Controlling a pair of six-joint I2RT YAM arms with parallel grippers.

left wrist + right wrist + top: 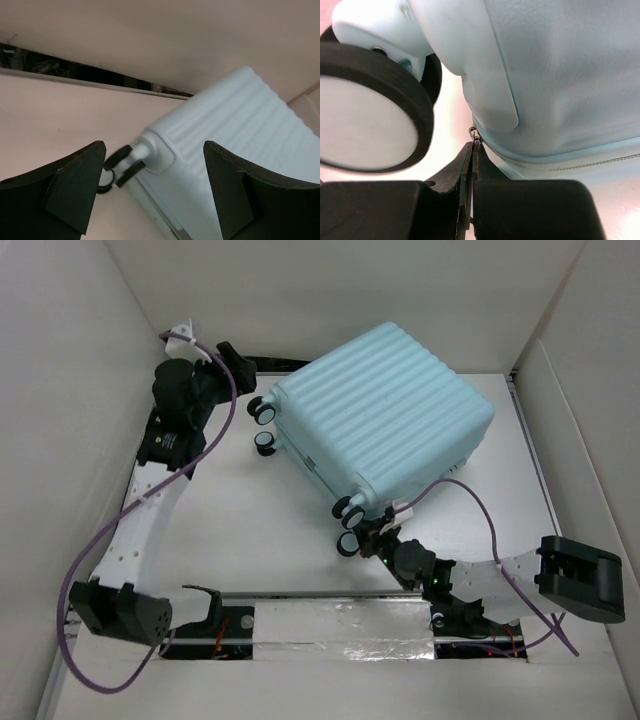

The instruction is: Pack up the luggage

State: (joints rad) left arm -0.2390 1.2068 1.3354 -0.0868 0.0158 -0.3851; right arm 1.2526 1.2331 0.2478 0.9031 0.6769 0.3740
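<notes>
Right pincer (472, 150) pinches ribbed luggage (385, 415) by metal zipper pull (474, 133); left pincer (154, 150) released.

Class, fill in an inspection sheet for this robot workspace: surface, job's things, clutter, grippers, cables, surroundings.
Surface: white table, silver tape at the near edge.
Job's things: luggage closed, lying flat, casters on its near-left side.
Clutter: nothing seen.
Grippers: left gripper open, by a caster, touching nothing; right gripper shut on what looks like the zip pull.
Cables: purple cables loop off both arms.
Surroundings: pale walls all round.
</notes>
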